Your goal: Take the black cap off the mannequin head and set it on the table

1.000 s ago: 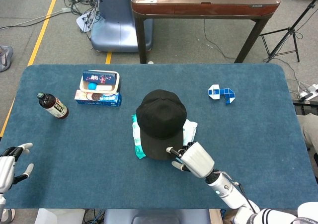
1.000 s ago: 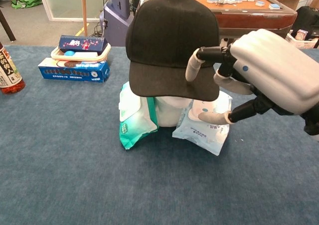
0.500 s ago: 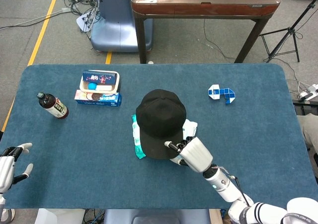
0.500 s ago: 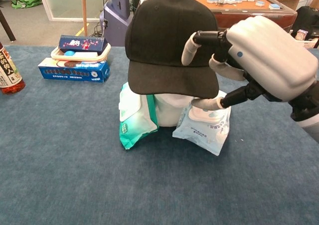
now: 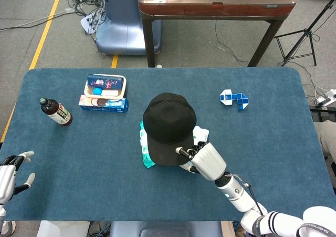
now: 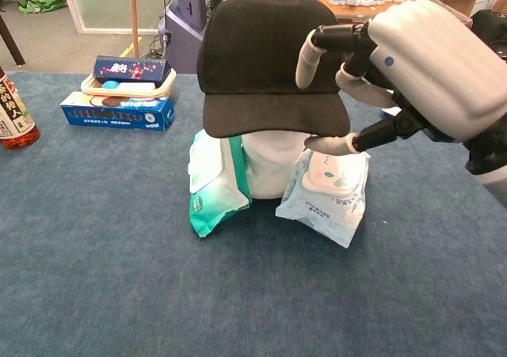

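Observation:
A black cap (image 5: pixel 168 125) (image 6: pixel 265 64) sits on a white mannequin head (image 6: pixel 273 163) in the middle of the blue table (image 5: pixel 273 137). My right hand (image 5: pixel 205 161) (image 6: pixel 412 68) pinches the right side of the cap's brim, with fingers on top and the thumb under it. The brim is raised off the head. At the table's near left corner my left hand (image 5: pixel 9 176) hovers with its fingers spread and holds nothing. The chest view does not show it.
Two wet-wipe packs (image 6: pixel 214 179) (image 6: pixel 329 191) lean against the mannequin head. A dark bottle (image 5: pixel 55 111) lies far left. Stacked snack boxes (image 5: pixel 104 92) stand at the back left. A blue and white twist toy (image 5: pixel 234 98) lies at the back right.
My right hand has risen with the cap's brim in its pinch, lifting and levelling the cap on the head. The left hand has not moved.

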{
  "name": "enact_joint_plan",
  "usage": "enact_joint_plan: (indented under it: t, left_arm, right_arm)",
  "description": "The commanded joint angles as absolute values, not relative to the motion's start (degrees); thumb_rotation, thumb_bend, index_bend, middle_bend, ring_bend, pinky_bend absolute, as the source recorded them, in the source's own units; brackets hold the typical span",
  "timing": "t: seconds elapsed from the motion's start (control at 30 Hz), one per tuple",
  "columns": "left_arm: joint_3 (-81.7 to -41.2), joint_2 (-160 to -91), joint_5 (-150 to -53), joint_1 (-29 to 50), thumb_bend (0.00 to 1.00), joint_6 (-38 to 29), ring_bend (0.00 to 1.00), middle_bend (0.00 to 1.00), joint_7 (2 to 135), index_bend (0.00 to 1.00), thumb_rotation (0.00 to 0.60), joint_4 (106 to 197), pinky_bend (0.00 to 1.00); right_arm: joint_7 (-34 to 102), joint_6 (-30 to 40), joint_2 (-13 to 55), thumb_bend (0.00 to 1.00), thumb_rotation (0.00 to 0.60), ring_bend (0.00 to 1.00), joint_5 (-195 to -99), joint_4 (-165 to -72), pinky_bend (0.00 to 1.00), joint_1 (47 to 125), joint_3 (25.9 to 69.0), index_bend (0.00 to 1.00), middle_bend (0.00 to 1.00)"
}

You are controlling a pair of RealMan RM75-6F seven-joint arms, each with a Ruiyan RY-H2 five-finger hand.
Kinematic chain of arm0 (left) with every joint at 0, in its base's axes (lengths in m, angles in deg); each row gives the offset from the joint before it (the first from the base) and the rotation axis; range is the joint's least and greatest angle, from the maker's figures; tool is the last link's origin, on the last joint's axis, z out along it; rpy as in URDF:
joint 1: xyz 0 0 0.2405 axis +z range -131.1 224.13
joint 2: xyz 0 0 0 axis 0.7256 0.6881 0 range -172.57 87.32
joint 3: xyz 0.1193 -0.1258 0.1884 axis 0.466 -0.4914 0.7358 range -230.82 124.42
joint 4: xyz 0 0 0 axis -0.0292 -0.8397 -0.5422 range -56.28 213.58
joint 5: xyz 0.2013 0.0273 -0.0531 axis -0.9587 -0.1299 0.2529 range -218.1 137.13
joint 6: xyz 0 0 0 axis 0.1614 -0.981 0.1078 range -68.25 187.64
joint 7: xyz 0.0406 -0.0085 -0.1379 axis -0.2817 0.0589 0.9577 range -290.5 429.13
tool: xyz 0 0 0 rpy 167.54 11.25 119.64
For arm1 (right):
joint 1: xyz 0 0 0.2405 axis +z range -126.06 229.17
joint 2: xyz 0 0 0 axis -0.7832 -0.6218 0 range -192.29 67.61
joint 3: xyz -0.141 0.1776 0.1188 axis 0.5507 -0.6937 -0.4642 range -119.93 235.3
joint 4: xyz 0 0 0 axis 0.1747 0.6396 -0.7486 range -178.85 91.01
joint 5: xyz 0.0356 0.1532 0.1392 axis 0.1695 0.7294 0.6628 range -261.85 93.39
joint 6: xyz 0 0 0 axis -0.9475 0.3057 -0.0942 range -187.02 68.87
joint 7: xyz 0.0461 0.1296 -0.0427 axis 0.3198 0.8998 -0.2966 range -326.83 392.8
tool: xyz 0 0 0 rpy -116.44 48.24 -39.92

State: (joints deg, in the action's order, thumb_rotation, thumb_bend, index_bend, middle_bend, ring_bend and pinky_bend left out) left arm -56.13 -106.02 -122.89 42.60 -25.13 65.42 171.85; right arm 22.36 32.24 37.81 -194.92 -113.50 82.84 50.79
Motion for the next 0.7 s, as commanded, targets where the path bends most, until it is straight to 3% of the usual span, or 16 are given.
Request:
enact_joint_plan:
  t: [0.03, 0.7]
  left_arm:
    - [-56.16, -106.05, -122.78, 42.57, 0.3, -25.03, 0.29, 0.4, 65.4, 0.27, 0.6, 171.85, 0.52]
    - [-56.17, -106.08, -122.68, 42.57, 0.3, -24.92, 0.29, 0.4, 65.11, 0.27, 0.6, 171.94, 0.52]
  right_arm:
    - [21.55, 32.26, 37.19, 0.12, 0.6, 0.97, -195.0, -114.72, 1.0, 83.06, 50.91, 0.5, 1.0]
    - [15.08, 30.41, 33.44, 0.25, 0.6, 0.98, -194.44, -124.62, 1.0, 84.31, 49.67, 0.55, 1.0]
